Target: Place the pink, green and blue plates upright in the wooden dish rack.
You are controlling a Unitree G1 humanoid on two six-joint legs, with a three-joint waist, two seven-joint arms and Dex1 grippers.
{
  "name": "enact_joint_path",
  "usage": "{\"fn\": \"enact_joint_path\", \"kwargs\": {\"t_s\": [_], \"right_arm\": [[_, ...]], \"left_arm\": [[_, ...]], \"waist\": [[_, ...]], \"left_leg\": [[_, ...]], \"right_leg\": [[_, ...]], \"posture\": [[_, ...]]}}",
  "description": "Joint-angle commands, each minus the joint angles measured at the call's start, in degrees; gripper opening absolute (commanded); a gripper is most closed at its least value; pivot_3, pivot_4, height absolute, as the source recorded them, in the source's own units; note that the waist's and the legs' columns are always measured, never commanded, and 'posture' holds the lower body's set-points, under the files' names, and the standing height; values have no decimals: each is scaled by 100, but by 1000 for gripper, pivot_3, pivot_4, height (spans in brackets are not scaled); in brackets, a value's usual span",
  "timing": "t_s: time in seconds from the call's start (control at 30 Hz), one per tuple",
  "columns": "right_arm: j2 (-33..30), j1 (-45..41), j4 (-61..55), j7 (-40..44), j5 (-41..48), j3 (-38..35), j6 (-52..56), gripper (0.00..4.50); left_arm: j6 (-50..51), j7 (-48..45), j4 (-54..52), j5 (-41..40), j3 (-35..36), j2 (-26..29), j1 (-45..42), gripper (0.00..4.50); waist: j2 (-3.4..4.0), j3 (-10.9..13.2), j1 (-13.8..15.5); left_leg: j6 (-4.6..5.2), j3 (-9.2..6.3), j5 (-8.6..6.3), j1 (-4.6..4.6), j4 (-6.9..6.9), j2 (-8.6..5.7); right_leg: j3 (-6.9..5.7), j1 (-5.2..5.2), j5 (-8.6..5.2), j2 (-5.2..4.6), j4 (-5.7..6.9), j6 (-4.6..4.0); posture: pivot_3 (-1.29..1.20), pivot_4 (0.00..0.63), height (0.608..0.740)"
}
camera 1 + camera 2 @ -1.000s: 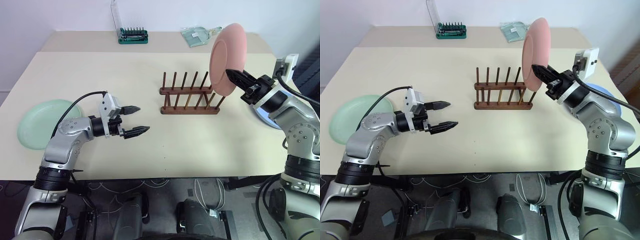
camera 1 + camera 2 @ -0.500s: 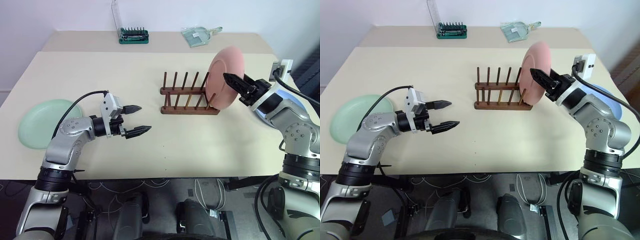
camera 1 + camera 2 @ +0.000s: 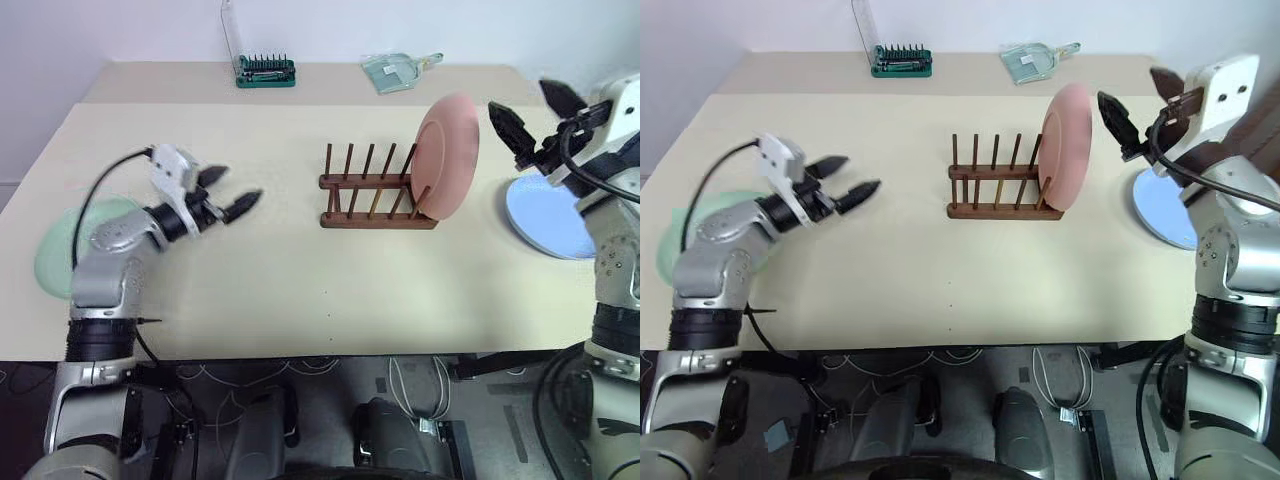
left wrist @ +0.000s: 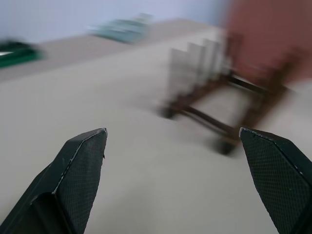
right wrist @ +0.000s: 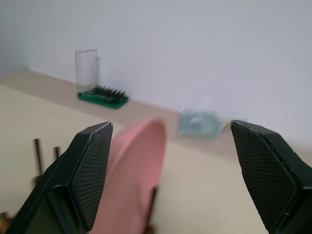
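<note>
- The right gripper [image 3: 530,112] hangs in the air to the right of the round pastel pink plastic plate [image 3: 447,168], its two black fingers [image 5: 92,168] spread wide and empty, clear of the rim.
- That pink plate stands upright in the rightmost slot of the small dark brown wooden dish rack [image 3: 375,196] (leaning a little against the pegs).
- The left gripper [image 3: 228,191] is above the beige table [image 3: 300,270], well left of the rack, fingers [image 4: 80,168] parted wide, touching nothing.
- The mint green plate [image 3: 55,255] lies flat at the table's left edge, behind the left arm.
- The light blue plate [image 3: 545,215] lies flat at the right edge.
</note>
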Motion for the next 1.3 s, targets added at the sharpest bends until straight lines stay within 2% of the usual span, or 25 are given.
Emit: {"fn": "enact_joint_path", "kwargs": {"t_s": [0.03, 0.1, 0.2, 0.27, 0.4, 0.53, 0.77, 0.87, 1.1, 1.3], "right_arm": [[-186, -150, -913, 431, 55, 418, -60, 3914], [-190, -166, -1156, 580, 152, 590, 43, 3914], [-144, -150, -1782, 1079, 400, 1335, 411, 3914], [-97, -154, -1945, 1221, 377, 1681, 530, 3914], [-77, -111, -2045, 1459, 190, 2201, 550, 3914], [163, 31, -1757, 1693, 66, 2607, 377, 3914], [424, 91, -1457, 1777, -201, 2706, 157, 3914], [514, 108, -1452, 1795, -238, 2726, 154, 3954], [639, 135, -1450, 1776, -372, 2735, 139, 3954], [657, 215, -1521, 1693, -494, 2666, 116, 3954]], "left_arm": [[49, 939, 395, 262, 591, 280, -387, 4500], [119, 1325, 572, 385, 710, 380, -508, 4500], [593, 2906, 1441, 979, 1198, 906, -840, 4500], [750, 3371, 1717, 1121, 1370, 1114, -888, 4500], [977, 3731, 1979, 1258, 1538, 1371, -840, 4500], [1852, 3971, 1997, 1420, 1696, 1683, -194, 4500], [2988, 4130, 1720, 973, 2277, 1356, 132, 4500], [3037, 4082, 1401, 931, 2369, 1221, 287, 3541], [3001, 4081, 1148, 871, 2350, 1038, 185, 68], [2659, 3801, 916, 666, 2167, 701, -217, 23]], "waist": [[1, 0, -20], [0, 0, -12], [-5, 2, -16], [-6, 2, -21], [-19, 0, 69], [-30, -6, 24], [-33, -7, 25], [-39, -10, 22], [-38, -10, 5], [-41, -12, 41]], "left_leg": [[-1, 0, 0, 1, 0, 1], [-2, 0, 1, 3, -1, 2], [-1, -1, 1, 3, 1, 0], [-1, 0, 0, 1, -2, 1], [3, -1, -2, -3, 2, -5], [5, -2, -6, -1, 4, -5], [-4, -3, -3, -1, 1, -2], [-4, -4, -4, 1, 1, -3], [-8, -3, -2, 7, -3, -2], [-9, -3, -3, 18, -6, -5]], "right_leg": [[0, 0, 0, 0, 2, 0], [0, 0, 0, 1, 4, 0], [-1, 1, 0, 0, 3, 0], [0, -4, 0, 0, 4, 0], [-4, -4, 0, -5, 0, 1], [-8, -10, 0, -5, -6, 1], [-8, -11, 0, -3, 5, 0], [-8, -10, 0, -6, 2, 0], [-6, -5, 1, -4, 6, -1], [-6, -5, 1, -7, 2, -1]], "posture": [[0, 150, 736], [0, 150, 736], [0, 150, 736], [0, 150, 736], [0, 150, 736], [0, 150, 736], [0, 150, 736], [0, 150, 736], [0, 150, 736], [0, 150, 736]]}}
